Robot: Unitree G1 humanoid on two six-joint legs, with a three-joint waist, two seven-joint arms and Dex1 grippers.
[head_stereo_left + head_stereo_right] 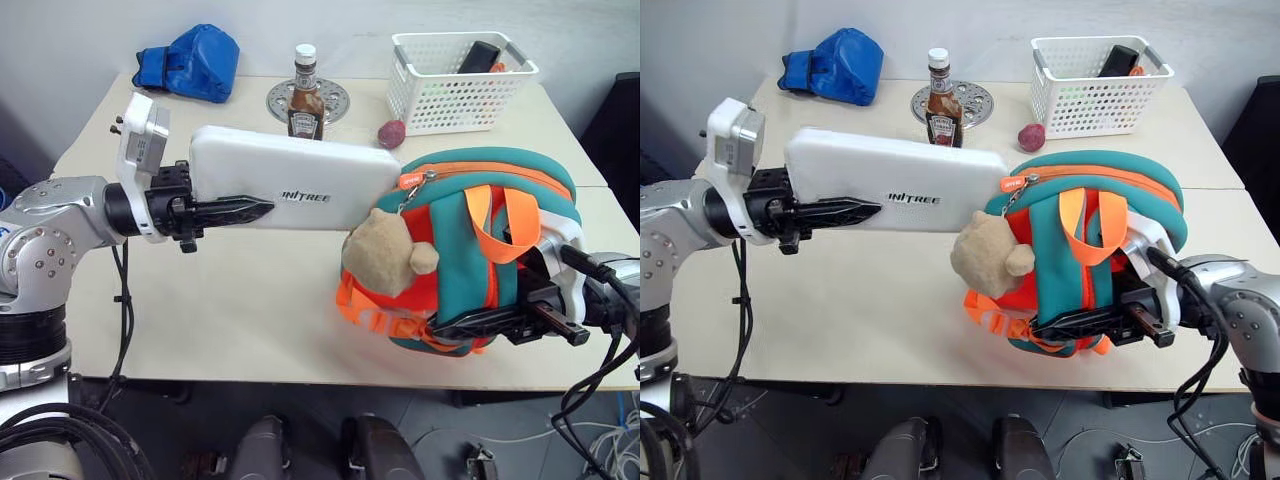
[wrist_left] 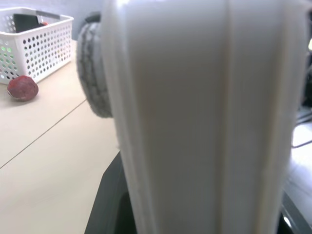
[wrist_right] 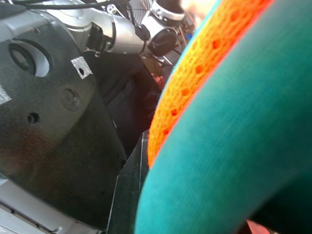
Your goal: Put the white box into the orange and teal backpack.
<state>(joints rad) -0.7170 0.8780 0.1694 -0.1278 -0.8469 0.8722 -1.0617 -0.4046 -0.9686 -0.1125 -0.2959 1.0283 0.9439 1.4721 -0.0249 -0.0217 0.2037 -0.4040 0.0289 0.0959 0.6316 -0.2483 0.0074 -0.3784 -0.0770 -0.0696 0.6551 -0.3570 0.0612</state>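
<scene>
One ketchup bottle (image 1: 305, 95) behind white box (image 1: 300, 180)

A lab: plain table (image 1: 250, 320), loose floor cables (image 1: 600, 430), bare wall.

Beige table (image 1: 250, 300) with ketchup bottle (image 1: 305, 95), basket (image 1: 455, 85), blue boxing glove

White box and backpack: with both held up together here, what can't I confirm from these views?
- Far end of the white box: head views, hidden behind the orange and teal backpack; inside or behind, unclear.
- Backpack opening: the zipper shows, but not how far it is open.
- Basket contents: a dark item, too small to name.
- Left wrist view: the box hides what lies ahead of the left pincer.
- Right wrist view: backpack fabric blocks the right pincer.
</scene>
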